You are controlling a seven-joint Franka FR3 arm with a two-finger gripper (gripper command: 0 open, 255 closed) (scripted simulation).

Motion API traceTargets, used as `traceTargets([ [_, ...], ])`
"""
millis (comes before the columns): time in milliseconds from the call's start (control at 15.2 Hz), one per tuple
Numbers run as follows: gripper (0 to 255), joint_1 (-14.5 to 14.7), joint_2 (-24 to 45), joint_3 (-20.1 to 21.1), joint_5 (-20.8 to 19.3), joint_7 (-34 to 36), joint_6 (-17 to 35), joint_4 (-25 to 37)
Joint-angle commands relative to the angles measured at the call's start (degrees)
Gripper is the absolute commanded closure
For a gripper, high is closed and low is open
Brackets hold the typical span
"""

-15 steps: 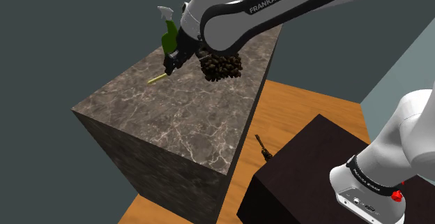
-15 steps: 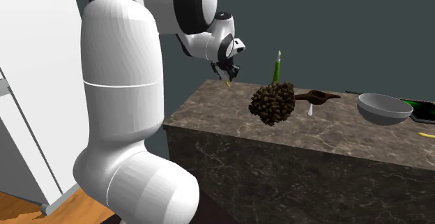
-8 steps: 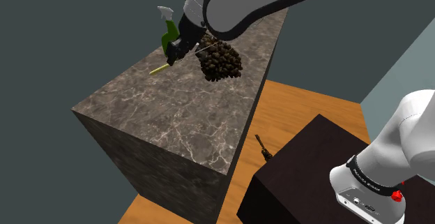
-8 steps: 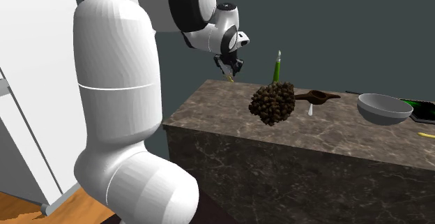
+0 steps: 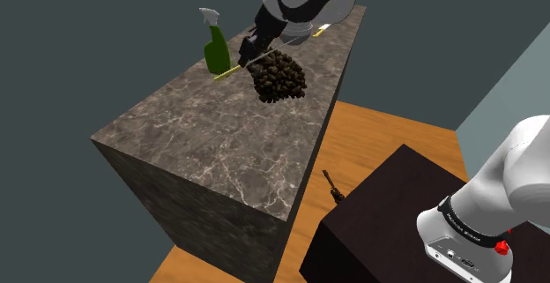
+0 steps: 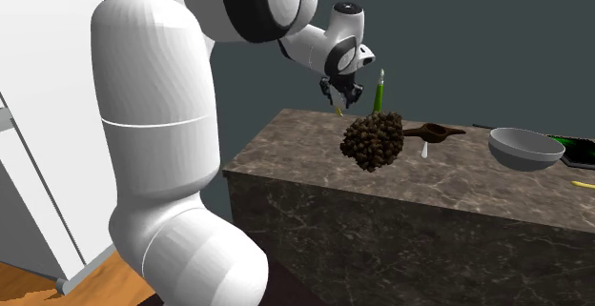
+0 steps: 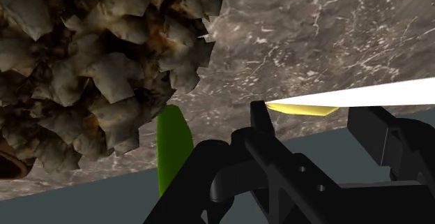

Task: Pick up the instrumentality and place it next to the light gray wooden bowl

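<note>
My black gripper [image 5: 249, 54] is shut on a thin tool [image 5: 227, 72] with a yellow end and a long white part. It hangs in the air above the marble countertop [image 5: 220, 140], just beside the dark pine cone [image 5: 278, 76]. In the second exterior view the gripper [image 6: 340, 99] hovers up and to the left of the pine cone [image 6: 373, 140], and the grey bowl [image 6: 521, 147] stands farther right on the counter. In the wrist view the tool [image 7: 362, 93] lies across my gripper [image 7: 317, 118], with the pine cone [image 7: 90, 69] close by.
A green spray bottle [image 5: 214, 48] stands at the counter's far edge behind the gripper. A brown scoop [image 6: 434, 132] lies between pine cone and bowl. A small yellow item [image 6: 584, 185] lies at the counter's right end. The dark stand [image 5: 388, 228] is at lower right over a wooden floor.
The gripper has carried the tool up and to the shoulder view's right, from over the counter's far edge to beside the pine cone. Pine cone, bottle and bowl have not moved.
</note>
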Motion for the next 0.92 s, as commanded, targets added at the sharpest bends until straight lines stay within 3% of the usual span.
traceTargets([
  [0,255,-1.6,0.5,-1.0,2.0,-3.9,-1.1,0.8],
  [858,255,-12.1,6.0,-6.9,10.5,-23.6,-10.4,10.0],
])
